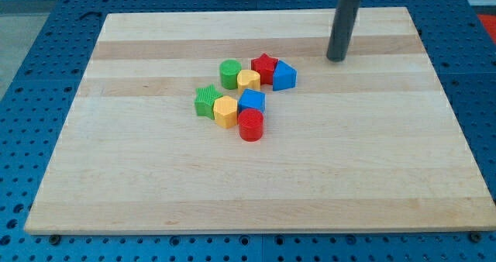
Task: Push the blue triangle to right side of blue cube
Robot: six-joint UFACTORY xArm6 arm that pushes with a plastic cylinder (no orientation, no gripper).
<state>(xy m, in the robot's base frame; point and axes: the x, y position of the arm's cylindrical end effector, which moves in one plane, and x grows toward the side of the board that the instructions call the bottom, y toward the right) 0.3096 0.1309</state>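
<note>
The blue triangle (284, 76) lies at the right end of a cluster of blocks in the middle of the wooden board (155, 184), touching the red star (265, 67). The blue cube (252, 101) sits below and to the left of it, touching the yellow hexagon (225, 111) and the red cylinder (251, 125). My tip (336, 59) rests on the board to the upper right of the blue triangle, well apart from every block.
A green cylinder (229, 74), a yellow heart-shaped block (249, 80) and a green star (206, 100) complete the cluster. The board lies on a blue perforated table (31, 99).
</note>
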